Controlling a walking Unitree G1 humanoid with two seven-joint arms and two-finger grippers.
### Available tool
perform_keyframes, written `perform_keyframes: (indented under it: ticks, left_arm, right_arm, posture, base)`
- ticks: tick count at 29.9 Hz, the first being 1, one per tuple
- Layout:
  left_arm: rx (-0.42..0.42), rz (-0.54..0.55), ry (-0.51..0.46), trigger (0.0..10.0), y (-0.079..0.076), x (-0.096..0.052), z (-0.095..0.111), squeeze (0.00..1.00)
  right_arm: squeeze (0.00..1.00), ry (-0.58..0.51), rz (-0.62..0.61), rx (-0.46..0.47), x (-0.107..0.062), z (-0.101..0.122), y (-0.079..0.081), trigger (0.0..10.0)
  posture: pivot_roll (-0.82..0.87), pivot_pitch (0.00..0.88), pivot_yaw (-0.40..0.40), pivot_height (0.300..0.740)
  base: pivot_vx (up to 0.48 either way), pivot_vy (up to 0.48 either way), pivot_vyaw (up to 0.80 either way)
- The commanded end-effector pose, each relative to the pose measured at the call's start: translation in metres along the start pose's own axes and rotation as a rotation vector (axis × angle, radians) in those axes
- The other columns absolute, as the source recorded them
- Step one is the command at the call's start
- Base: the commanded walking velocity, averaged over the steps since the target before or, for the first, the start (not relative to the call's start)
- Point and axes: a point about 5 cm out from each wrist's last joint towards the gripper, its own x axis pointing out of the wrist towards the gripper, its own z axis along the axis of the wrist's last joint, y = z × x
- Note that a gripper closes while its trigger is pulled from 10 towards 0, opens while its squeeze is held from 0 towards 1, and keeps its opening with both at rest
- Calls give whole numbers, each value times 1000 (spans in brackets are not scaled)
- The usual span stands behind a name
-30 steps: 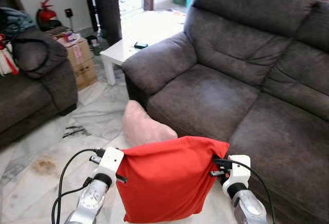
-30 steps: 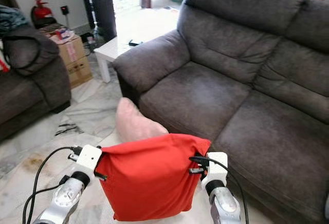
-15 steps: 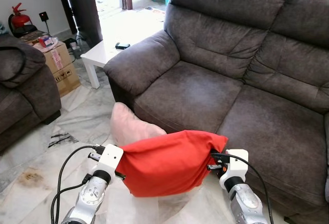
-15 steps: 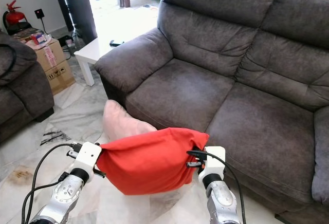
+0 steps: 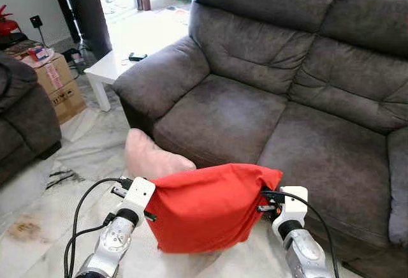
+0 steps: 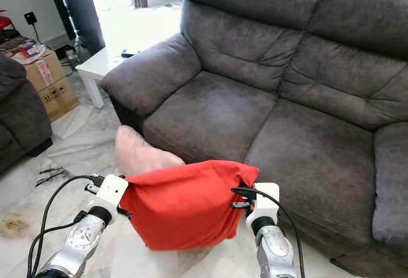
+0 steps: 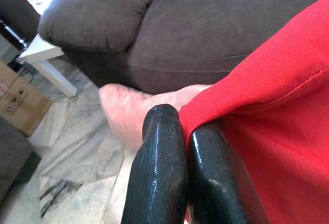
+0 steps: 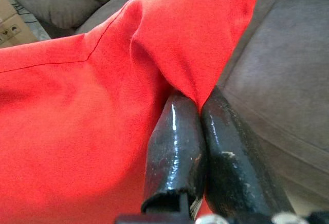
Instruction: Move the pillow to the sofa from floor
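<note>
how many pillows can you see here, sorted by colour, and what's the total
Red pillow: 1, pinched between the left gripper and right gripper
Pink pillow: 1, on the floor against the sofa
Total: 2

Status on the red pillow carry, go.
Left gripper and right gripper shut on red pillow, one corner each. Pillow off the floor, before the sofa. Pink pillow on floor ahead.

White table (image 5: 121, 61), cardboard boxes (image 5: 54, 83), pink cushion (image 5: 150, 157).
</note>
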Motion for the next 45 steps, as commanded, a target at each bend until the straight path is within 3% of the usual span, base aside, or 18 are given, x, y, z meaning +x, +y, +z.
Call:
perform_keyframes:
  ticks: [1,14,45]
  left_arm:
    - [8,28,-50,10000,5,5,11,0]
    - [35,-6,-69,10000,1,7,15,0]
    - [15,16,-75,10000,0,8,16,0]
  right_arm:
    - [0,-61,-2,-17,4,12,-3,10000]
    - [0,-59,-7,-19,3,10,-3,10000]
    - [0,-83,-6,-31,5,16,-6,10000]
  posture:
    - [37,0,-34,740]
    - [33,0,-29,740]
    - [38,0,-46,740]
  base:
    - [0,0,-800]
    - [0,-136,-800]
    - [0,-93,-26]
